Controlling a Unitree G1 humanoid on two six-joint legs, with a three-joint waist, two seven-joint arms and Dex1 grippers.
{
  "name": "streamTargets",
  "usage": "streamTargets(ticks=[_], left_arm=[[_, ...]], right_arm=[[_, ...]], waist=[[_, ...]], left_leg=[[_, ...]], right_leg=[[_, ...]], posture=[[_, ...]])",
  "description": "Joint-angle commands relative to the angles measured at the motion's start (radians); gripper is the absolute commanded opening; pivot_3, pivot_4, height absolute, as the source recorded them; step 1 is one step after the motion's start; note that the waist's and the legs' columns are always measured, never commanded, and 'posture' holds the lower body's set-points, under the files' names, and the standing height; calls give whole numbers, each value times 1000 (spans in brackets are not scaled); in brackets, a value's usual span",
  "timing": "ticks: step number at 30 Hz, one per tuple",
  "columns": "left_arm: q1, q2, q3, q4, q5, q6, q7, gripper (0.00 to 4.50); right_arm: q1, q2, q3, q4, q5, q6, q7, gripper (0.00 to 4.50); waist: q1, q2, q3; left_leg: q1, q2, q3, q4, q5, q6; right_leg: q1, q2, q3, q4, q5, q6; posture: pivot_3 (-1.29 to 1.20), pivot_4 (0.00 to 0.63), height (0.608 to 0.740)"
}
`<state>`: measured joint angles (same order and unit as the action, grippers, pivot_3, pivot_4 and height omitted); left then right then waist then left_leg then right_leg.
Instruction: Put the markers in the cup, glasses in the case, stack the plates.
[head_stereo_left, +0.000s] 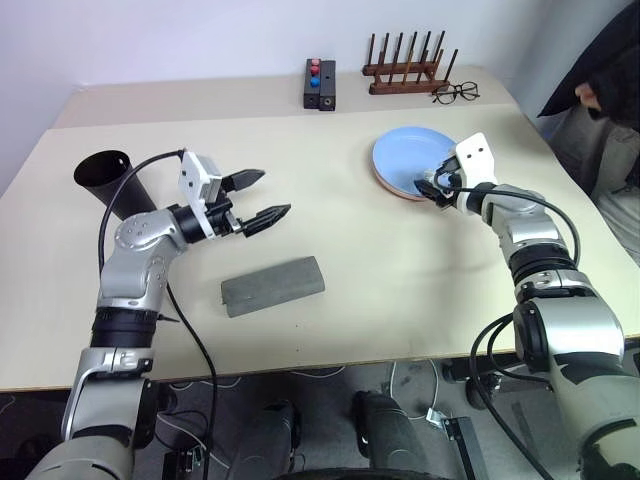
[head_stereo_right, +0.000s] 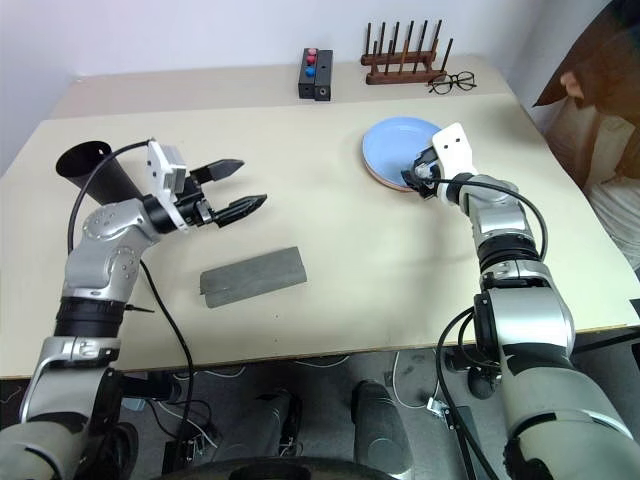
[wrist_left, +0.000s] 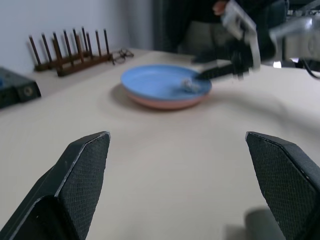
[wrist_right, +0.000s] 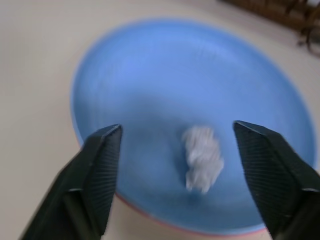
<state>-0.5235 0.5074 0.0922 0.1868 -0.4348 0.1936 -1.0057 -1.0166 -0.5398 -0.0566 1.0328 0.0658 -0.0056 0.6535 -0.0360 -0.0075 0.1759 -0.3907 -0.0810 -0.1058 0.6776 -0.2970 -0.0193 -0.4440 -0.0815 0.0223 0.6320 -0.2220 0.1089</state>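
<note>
A humanoid robot leans over a cream worktop (head_stereo_left: 380, 270) with the plate stacking apparently done: the light blue plate (head_stereo_left: 405, 160) sits on top of the salmon pink plate (wrist_left: 167, 104), whose rim peeps out beneath it, toward the far right of the surface. The right pincer (wrist_right: 177, 145) hovers at the near edge of that stack, its two black fingers spread apart with nothing between them, pointing across the blue plate, where a small crumpled white scrap (wrist_right: 202, 157) lies just ahead. The left pincer (head_stereo_left: 262, 197) hangs above the worktop's left half, jaws standing wide and empty, aimed toward the plates well away to its right. The grey case (head_stereo_left: 273, 286) lies closed just below and in front of this left pincer, its long axis running left to right with the right end angled slightly away; the left arm is plainly the nearer of the two to it. The black cup (head_stereo_left: 112, 182) stands close behind the left arm, at the left edge. No markers or sunglasses can be made out on the surface. Along the far edge sit a small black box (head_stereo_left: 320, 84) with red and blue buttons, a wooden rack (head_stereo_left: 405, 68) and wire-framed spectacles (head_stereo_left: 455, 93).
</note>
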Motion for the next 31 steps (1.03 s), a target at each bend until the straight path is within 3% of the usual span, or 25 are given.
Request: streamTargets(ticks=[1, 6, 9, 13, 19, 25, 31], left_arm=[[19, 61, 108, -61, -127, 55, -65, 4500], [100, 124, 131, -116, -183, 87, -166, 4500], [188, 192, 128, -146, -164, 77, -239, 4500], [300, 265, 147, -128, -138, 2, -345, 4500], [338, 275, 150, -167, -187, 46, -367, 4500], [322, 219, 138, -129, -181, 5, -363, 4500], [289, 185, 118, -80, -137, -60, -363, 4500]], right_arm=[[109, -50, -77, -318, 106, 3, 86, 3331], [409, -121, -129, -804, 237, 149, 191, 3331], [644, -189, -171, -1066, 394, 245, 345, 3331], [910, -300, -214, -1283, 518, 364, 479, 3331], [946, -317, -241, -1307, 548, 372, 490, 3331], [1039, -288, -263, -1368, 523, 295, 486, 3331], [1039, -279, -250, -1359, 496, 254, 465, 3331]], waist=[[1, 0, 0], [9, 0, 0], [21, 1, 0], [26, 2, 1], [27, 3, 1], [31, 3, 1], [29, 3, 1]], left_leg=[[-1, 0, -1, 0, 0, 0], [0, 0, -1, 0, -1, 1], [0, 0, -1, 0, -2, 3], [1, 1, -1, 0, -4, 7], [16, 3, 0, -1, -5, 8], [16, 3, 0, -2, -5, 8], [17, 3, 0, -2, -5, 8]], right_leg=[[0, 0, -1, 0, 0, 0], [1, 0, -1, -1, 0, 0], [1, 0, 0, -1, 0, 0], [2, 0, 0, -1, 0, 0], [17, 0, 0, -3, 0, -1], [18, 0, -1, -4, 0, -1], [18, 0, -1, -4, 0, -1]], posture=[[0, 150, 740], [0, 150, 740], [0, 150, 740], [0, 150, 740], [0, 150, 740], [0, 150, 740], [0, 150, 740]])
